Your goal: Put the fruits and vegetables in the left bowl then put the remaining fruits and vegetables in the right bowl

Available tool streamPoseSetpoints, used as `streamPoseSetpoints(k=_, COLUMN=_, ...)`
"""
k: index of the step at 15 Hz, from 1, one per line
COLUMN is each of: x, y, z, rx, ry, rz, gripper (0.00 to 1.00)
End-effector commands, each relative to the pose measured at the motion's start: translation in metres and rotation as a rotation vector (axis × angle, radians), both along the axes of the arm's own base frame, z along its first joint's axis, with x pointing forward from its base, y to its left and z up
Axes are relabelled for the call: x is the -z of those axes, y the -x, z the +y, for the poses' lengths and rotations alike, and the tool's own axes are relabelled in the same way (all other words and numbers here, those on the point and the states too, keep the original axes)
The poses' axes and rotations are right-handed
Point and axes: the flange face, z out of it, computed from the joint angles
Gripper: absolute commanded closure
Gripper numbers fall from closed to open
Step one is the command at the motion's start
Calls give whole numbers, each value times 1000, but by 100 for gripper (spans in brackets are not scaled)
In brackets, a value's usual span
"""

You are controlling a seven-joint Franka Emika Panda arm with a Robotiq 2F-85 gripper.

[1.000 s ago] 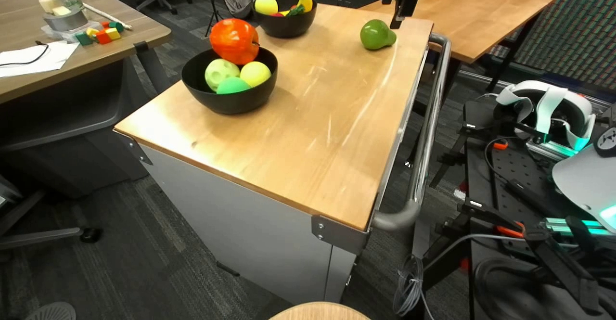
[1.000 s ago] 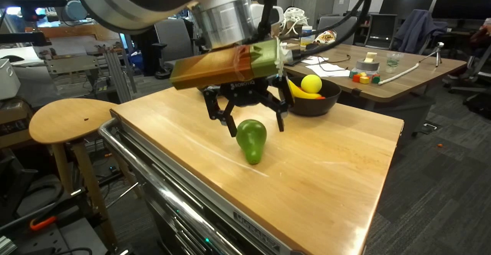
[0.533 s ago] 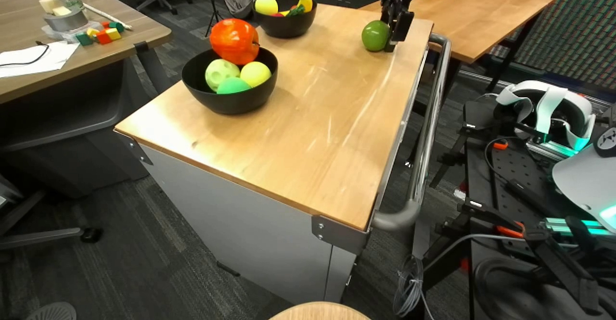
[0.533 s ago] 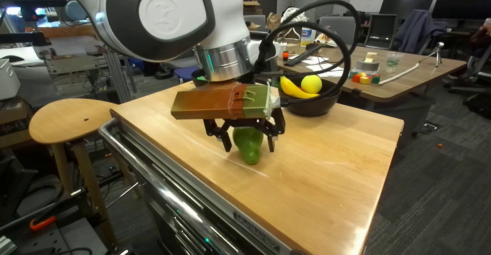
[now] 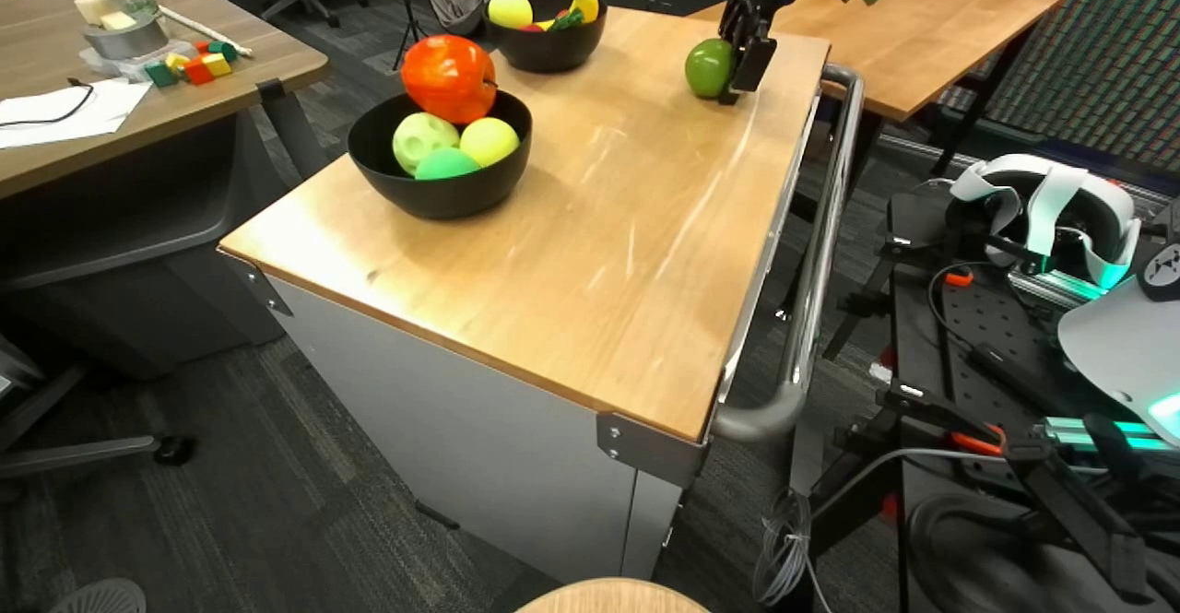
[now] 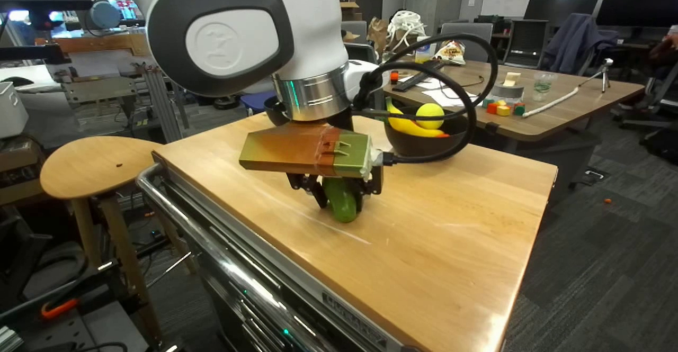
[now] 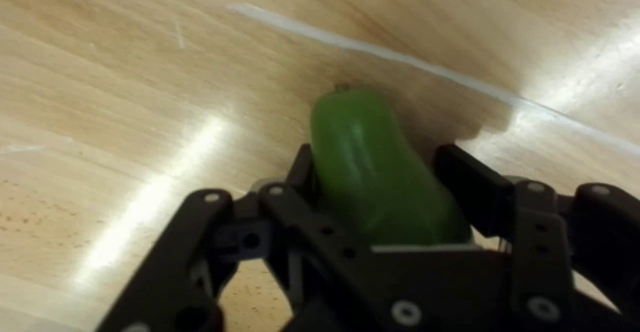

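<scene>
A green pear-shaped fruit [image 5: 709,67] lies near the handled edge of the wooden cart top; it also shows in an exterior view [image 6: 342,204] and the wrist view [image 7: 372,162]. My gripper [image 5: 740,88] is closing around it, a finger on each side, in the wrist view [image 7: 375,152]. The pear's wide end is partly hidden under the gripper. A black bowl [image 5: 442,198] holds a red-orange fruit [image 5: 449,78] on top of light green, yellow and green ones. Another black bowl [image 5: 548,51] holds a yellow ball [image 5: 510,8], a banana [image 5: 584,3] and dark green and red pieces.
A metal handle bar [image 5: 820,253] runs along the cart's edge. A desk [image 6: 561,84] with tape, blocks and papers stands beyond the cart. A round wooden stool [image 6: 100,164] stands beside it. A black cable [image 6: 471,114] loops from the gripper past the bowl with the banana.
My gripper has come down over the pear and its fingers are moving together onto it. The pear has shifted and turned slightly. The bowls have not moved.
</scene>
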Motion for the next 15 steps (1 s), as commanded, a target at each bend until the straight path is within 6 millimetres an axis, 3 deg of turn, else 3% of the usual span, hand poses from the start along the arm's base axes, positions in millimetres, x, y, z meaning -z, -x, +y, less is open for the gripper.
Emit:
streamPoseSetpoints(k=1, x=-23, y=-8, z=6, rx=-18, ry=-42, rz=-73, gripper=64)
streamPoseSetpoints(k=2, x=-40, y=-10, z=10, rx=-20, ry=-67, rz=-118, gripper=65)
streamPoseSetpoints(k=5, x=-114, y=-22, z=10, rx=4, ry=-128, rz=-271, gripper=66)
streamPoseSetpoints(k=7, x=-156, y=-47, z=6, rx=39, ry=-140, rz=-385, gripper=68)
streamPoseSetpoints(k=9, x=-183, y=-71, z=6, rx=75, ry=-142, rz=-503, gripper=69)
streamPoseSetpoints(k=12, x=-176, y=-111, z=14, rx=102, ry=-142, rz=-567, gripper=71)
streamPoseSetpoints(k=15, x=-137, y=-142, z=16, rx=122, ry=-117, rz=-546, gripper=71)
